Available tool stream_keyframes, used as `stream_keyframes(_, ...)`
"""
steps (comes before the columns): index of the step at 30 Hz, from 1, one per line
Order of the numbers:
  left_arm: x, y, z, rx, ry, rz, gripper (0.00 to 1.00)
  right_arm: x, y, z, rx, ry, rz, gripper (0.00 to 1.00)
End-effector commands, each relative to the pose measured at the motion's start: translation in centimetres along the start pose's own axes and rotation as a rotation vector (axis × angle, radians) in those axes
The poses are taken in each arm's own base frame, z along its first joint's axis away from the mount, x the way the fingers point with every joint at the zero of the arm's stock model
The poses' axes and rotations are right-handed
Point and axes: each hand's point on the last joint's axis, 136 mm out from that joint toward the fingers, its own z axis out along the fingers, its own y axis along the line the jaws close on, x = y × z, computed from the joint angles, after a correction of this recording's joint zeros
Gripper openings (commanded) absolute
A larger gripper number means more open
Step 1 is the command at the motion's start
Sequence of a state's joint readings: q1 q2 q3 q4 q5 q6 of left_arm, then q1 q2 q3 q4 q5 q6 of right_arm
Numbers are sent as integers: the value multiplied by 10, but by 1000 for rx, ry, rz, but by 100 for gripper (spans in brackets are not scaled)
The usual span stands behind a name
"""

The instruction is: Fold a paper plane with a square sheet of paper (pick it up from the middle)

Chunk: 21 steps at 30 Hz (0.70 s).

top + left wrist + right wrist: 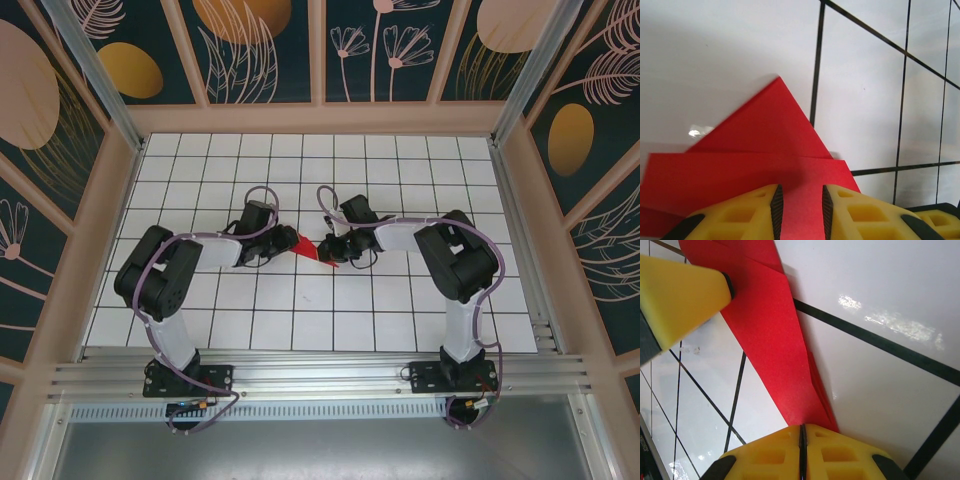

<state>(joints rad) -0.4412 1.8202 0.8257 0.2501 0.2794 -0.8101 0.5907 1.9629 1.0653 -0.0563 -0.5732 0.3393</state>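
Presently, the sheet of paper (308, 246), creased into a red wedge, is found near the middle of the table (400, 160), between the two grippers. In the right wrist view its narrow end is seen to be pinched in the right gripper (801, 434), whose jaws are pressed fully together on it. The left gripper (799, 194) is set with its jaws narrowly parted. Red paper is seen through the gap, lying flat, and nothing appears to be clamped there, though whether the fingers (755, 212) are pressed down on the sheet cannot be told. A triangular flap is seen folded over a broader band beyond the left fingertips.

Several failures can be judged likely. If the pinched end is pulled by the right gripper while the other end is pinned, the thin paper may be torn or a stray crease made. If it is not pinned, the wedge may be dragged across the glossy table and the fold lines thrown out of alignment. Should the pinch be released too early, the layers may be sprung open. The grippers are set close together, so a collision may be caused by a careless sweep.
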Motion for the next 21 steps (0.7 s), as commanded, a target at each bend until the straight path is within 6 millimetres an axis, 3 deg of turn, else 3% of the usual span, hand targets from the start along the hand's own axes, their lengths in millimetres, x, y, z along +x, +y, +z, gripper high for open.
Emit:
stream_keyframes(1, -8, 58, -3, -193, -40, -15, 30, 45, -68, 14, 223, 121, 91, 11)
stream_keyframes(8, -13, 67, -10, -221, -61, -26, 31, 45, -71, 15, 232, 125, 95, 11)
stream_keyframes(13, -16, 63, -16, -211, -76, -22, 31, 46, -71, 16, 233, 128, 94, 10)
stream_keyframes(21, -32, -6, -50, 19, -140, 92, 37, 46, -67, 17, 214, 130, 87, 10)
